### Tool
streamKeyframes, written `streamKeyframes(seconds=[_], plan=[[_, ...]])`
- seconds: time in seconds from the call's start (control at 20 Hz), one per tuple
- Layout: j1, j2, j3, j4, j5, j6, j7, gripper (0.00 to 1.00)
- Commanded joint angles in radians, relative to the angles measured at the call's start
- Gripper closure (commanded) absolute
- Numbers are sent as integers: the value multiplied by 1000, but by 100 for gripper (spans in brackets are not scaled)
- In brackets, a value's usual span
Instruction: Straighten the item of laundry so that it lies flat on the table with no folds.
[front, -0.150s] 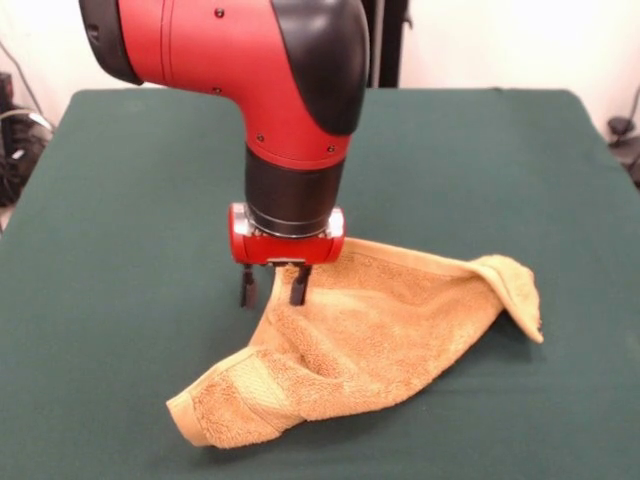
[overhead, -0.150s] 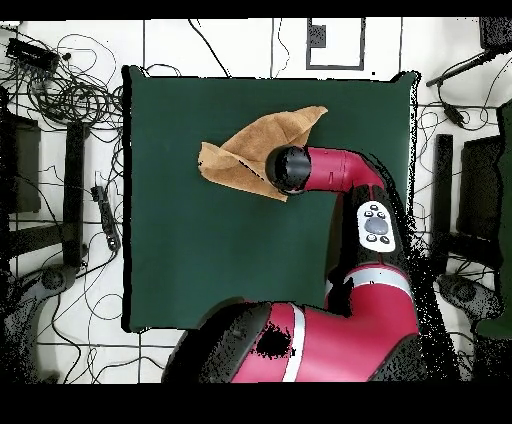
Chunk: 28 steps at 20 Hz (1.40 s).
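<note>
- Green felt table (front, -0.150s: 120, 300) fills the front view; its far left is bare.
- Left of centre, the gripper (front, -0.150s: 274, 285) hangs from the red arm (front, -0.150s: 240, 60), its two dark fingers (front, -0.150s: 247, 286) spread apart with the towel's upper left edge between them, tips down close to the table.
- Centre to right, the golden towel (front, -0.150s: 370, 345) lies crumpled: a folded corner with a woven band at lower left, a raised, doubled-over flap at far right.
- Overhead, the towel (overhead, -0.150s: 250, 150) sits in the table's upper middle, partly under the arm.
</note>
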Motion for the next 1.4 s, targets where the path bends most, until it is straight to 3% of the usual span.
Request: streamKeyframes(seconds=[0.05,1.1,1.4], plan=[[-10,181,61,11,-1,-41,109,100],[-3,182,49,7,2,-21,104,100],[-76,134,77,91,-36,-2,-23,100]])
